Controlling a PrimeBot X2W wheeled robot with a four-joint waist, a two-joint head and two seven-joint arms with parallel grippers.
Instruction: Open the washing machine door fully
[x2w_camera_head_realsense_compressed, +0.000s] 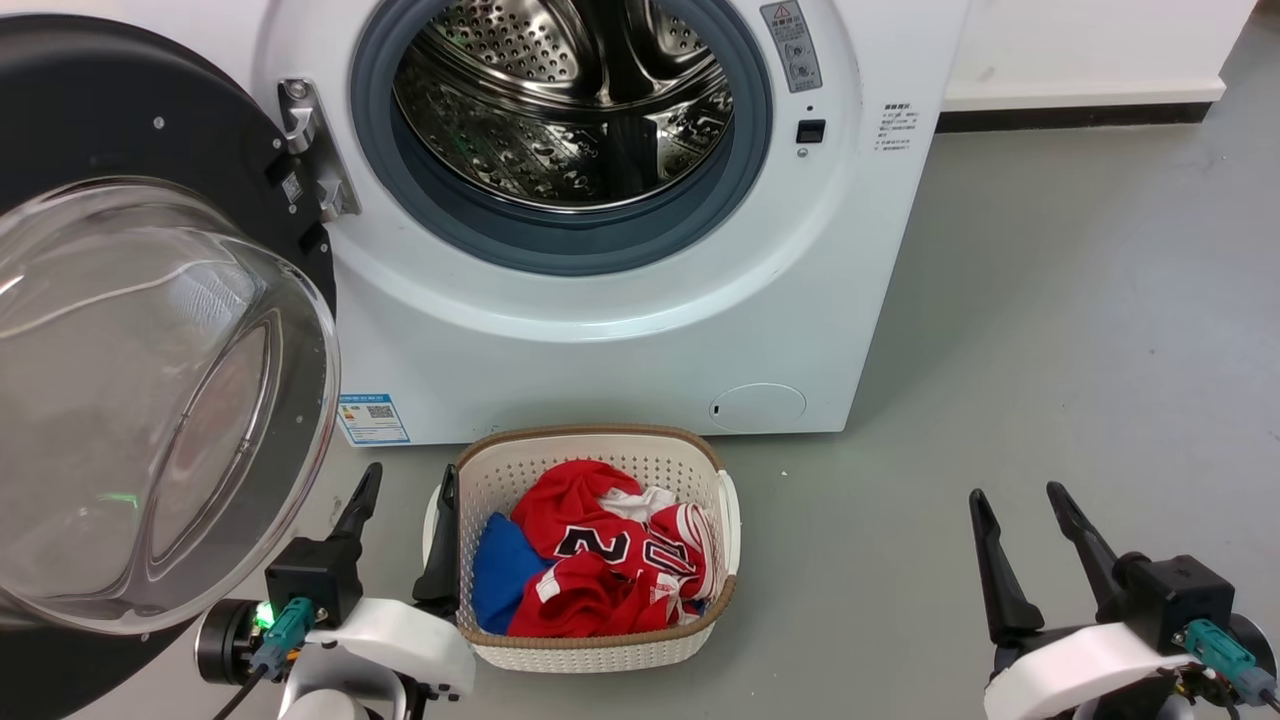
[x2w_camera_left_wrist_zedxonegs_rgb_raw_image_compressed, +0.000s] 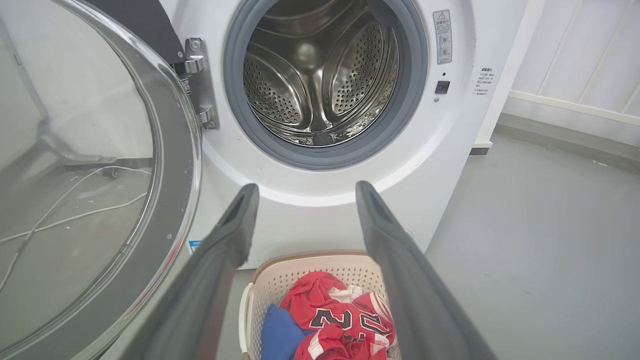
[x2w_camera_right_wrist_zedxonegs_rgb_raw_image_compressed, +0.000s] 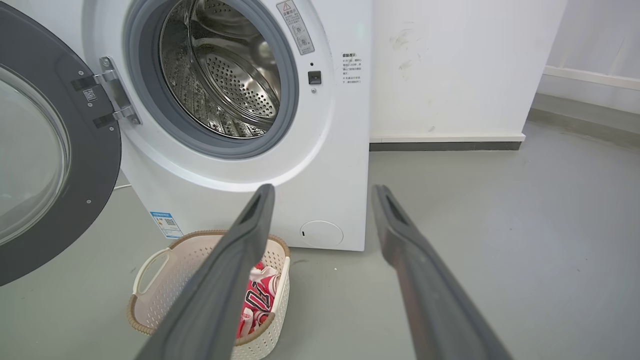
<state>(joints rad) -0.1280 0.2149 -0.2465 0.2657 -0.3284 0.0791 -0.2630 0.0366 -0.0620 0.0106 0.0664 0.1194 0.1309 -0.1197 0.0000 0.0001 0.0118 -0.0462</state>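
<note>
Washing machine door (x2w_camera_head_realsense_compressed: 160, 400) is swung wide to the left of the washing machine (x2w_camera_head_realsense_compressed: 620, 340) and hangs on its hinge (x2w_camera_head_realsense_compressed: 315, 150). The drum (x2w_camera_head_realsense_compressed: 565, 100) opening is fully exposed. Task looks done or nearly done; a little more swing may be left, hard to judge. Left gripper (x2w_camera_head_realsense_compressed: 410, 480) sits low, just beside the door's lower rim, fingers spread and empty; contact unclear. Right gripper (x2w_camera_head_realsense_compressed: 1015, 495) is well off to the right over the floor, fingers apart, holding nothing. Laundry basket (x2w_camera_head_realsense_compressed: 590, 435) sits in front of the machine.
</note>
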